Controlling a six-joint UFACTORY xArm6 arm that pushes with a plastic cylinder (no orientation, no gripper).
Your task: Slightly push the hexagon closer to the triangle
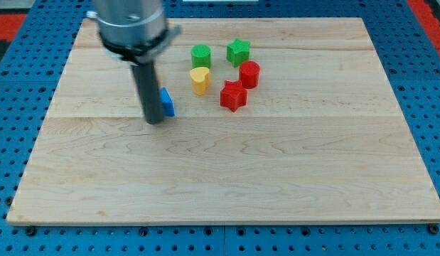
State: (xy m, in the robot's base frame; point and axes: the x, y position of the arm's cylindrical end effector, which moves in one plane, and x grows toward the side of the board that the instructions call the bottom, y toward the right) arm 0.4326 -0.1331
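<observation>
Figure: my tip (pixel 155 121) rests on the wooden board (pixel 227 178), at the lower end of a straight dark rod with no jaws to open or close, and it grips nothing. Just to the view's right of my tip, touching or nearly touching the rod, lies a blue block (pixel 167 103), partly hidden, whose shape I cannot tell. Further toward the view's right and slightly toward the view's top sits a yellow heart block (pixel 199 80), with a green block (pixel 201 55) just above it. Beyond these, well apart from my tip, stand a green star block (pixel 239 51), a red hexagon-like block (pixel 249 74) and a red star block (pixel 233 95), clustered closely together
</observation>
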